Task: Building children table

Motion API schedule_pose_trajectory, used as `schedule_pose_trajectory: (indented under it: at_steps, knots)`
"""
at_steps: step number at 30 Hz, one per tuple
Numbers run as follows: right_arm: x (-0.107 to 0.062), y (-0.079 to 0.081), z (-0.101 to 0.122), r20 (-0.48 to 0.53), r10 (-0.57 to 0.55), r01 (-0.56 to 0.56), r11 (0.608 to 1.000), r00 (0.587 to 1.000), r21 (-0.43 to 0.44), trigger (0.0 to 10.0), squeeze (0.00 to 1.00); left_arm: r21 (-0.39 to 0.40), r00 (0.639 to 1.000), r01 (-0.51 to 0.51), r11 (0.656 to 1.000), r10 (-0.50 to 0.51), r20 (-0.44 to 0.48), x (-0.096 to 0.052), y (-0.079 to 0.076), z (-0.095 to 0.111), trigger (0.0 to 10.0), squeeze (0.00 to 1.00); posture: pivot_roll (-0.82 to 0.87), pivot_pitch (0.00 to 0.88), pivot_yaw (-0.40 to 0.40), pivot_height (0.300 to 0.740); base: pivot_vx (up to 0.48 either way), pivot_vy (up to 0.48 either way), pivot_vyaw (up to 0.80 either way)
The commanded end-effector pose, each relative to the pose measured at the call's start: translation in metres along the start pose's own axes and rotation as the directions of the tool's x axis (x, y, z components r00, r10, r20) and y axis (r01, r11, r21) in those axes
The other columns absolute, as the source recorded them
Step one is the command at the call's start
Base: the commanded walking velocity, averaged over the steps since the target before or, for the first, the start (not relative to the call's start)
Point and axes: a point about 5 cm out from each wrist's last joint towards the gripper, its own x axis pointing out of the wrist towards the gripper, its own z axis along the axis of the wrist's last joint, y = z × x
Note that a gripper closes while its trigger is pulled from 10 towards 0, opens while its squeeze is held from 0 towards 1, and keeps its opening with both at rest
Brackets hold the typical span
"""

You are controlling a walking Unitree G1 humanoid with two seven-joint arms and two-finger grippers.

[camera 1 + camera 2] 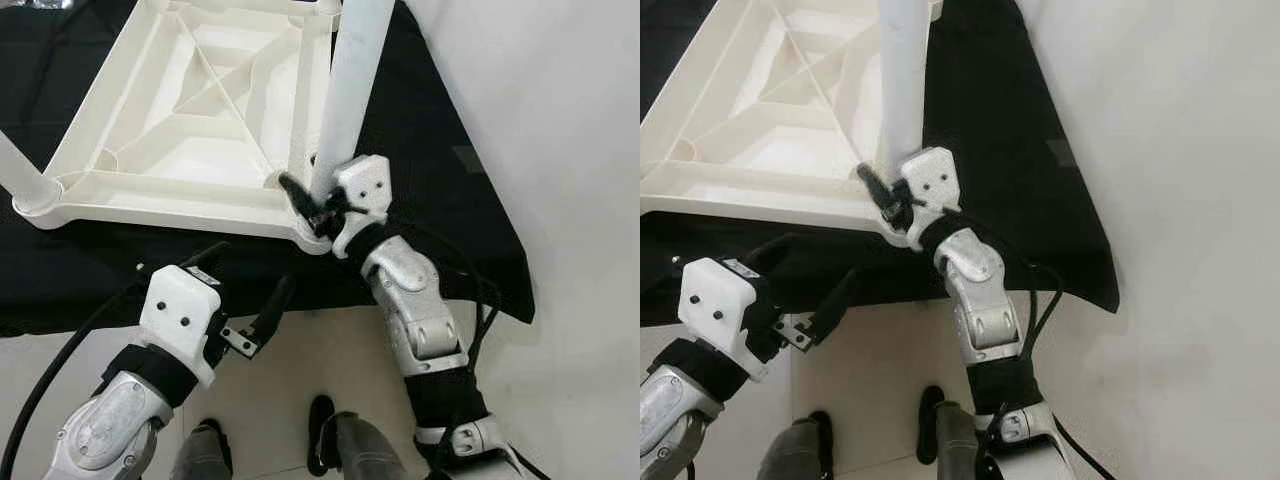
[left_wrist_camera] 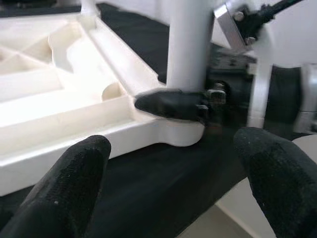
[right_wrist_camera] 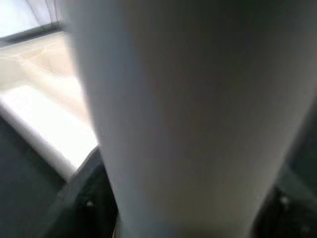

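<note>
The white plastic table top lies upside down on a black cloth, ribs facing up. A white table leg stands upright in its near right corner socket. My right gripper is shut on the base of this leg, with one black finger wrapped across it just above the socket. The right wrist view has the leg pressed close to the camera. My left gripper hovers open and holding nothing over the cloth's front edge, a short way from that corner. Another leg stands in the near left corner.
The black cloth covers a raised table under the table top and ends in a point at the right. Pale floor lies on the cloth's near side. A person's feet stand just before the cloth's front edge. A black cable trails by my left arm.
</note>
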Motion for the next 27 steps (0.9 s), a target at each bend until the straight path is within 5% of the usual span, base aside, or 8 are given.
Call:
schedule_pose_trajectory:
  at_steps: [1, 2, 3, 7, 11, 22, 23, 27]
  knots:
    - [0.001, 0.008, -0.004, -0.019, 0.080, -0.079, 0.996, 0.997, 0.045, 10.0, 1.00, -0.005, 1.000, 0.020, 1.000, -0.020, -0.004, -0.001, -0.003, 0.000, 10.0, 0.00, 0.18, 0.341, -0.145, 0.740, 0.000, 0.000, 0.00]
    - [0.003, 0.008, 0.004, 0.024, 0.136, -0.137, 0.989, 0.990, 0.049, 10.0, 0.23, -0.007, 1.000, 0.021, 1.000, -0.021, -0.004, -0.001, -0.004, 0.000, 10.0, 0.00, 0.18, 0.342, -0.145, 0.740, 0.000, 0.000, 0.00]
    - [0.006, 0.004, 0.014, 0.067, 0.243, -0.245, 0.969, 0.968, 0.028, 10.0, 0.04, -0.009, 1.000, 0.021, 1.000, -0.021, -0.003, -0.001, -0.004, 0.000, 10.0, 0.00, 0.18, 0.345, -0.146, 0.740, 0.000, 0.000, 0.00]
    - [0.017, -0.010, 0.025, 0.044, 0.405, -0.394, 0.906, 0.913, -0.158, 10.0, 0.00, -0.017, 1.000, 0.022, 1.000, -0.022, -0.001, -0.001, -0.006, 0.000, 10.0, 0.00, 0.19, 0.358, -0.159, 0.740, 0.000, 0.000, 0.00]
    - [0.032, -0.018, 0.040, -0.044, 0.616, -0.605, 0.754, 0.787, -0.257, 10.0, 0.00, -0.026, 1.000, 0.018, 0.999, -0.019, -0.006, -0.004, -0.010, 0.001, 10.0, 0.00, 0.21, 0.377, -0.168, 0.740, 0.000, 0.000, 0.00]
    - [0.048, -0.022, 0.074, -0.007, 0.708, -0.694, 0.689, 0.706, -0.207, 10.0, 0.00, -0.031, 1.000, 0.008, 0.999, -0.008, -0.019, -0.009, -0.013, 0.002, 10.0, 0.00, 0.23, 0.407, -0.182, 0.740, 0.000, 0.000, 0.00]
    - [0.051, -0.026, 0.080, -0.001, 0.746, -0.732, 0.652, 0.666, -0.199, 0.0, 0.00, -0.032, 1.000, 0.004, 0.999, -0.004, -0.024, -0.010, -0.013, 0.002, 10.0, 0.00, 0.23, 0.411, -0.183, 0.740, 0.000, 0.000, 0.00]
    - [0.052, -0.030, 0.082, -0.005, 0.779, -0.765, 0.614, 0.627, -0.195, 0.0, 0.00, -0.032, 1.000, 0.001, 0.999, -0.002, -0.026, -0.010, -0.014, 0.002, 10.0, 0.00, 0.23, 0.411, -0.183, 0.740, 0.000, 0.000, 0.00]
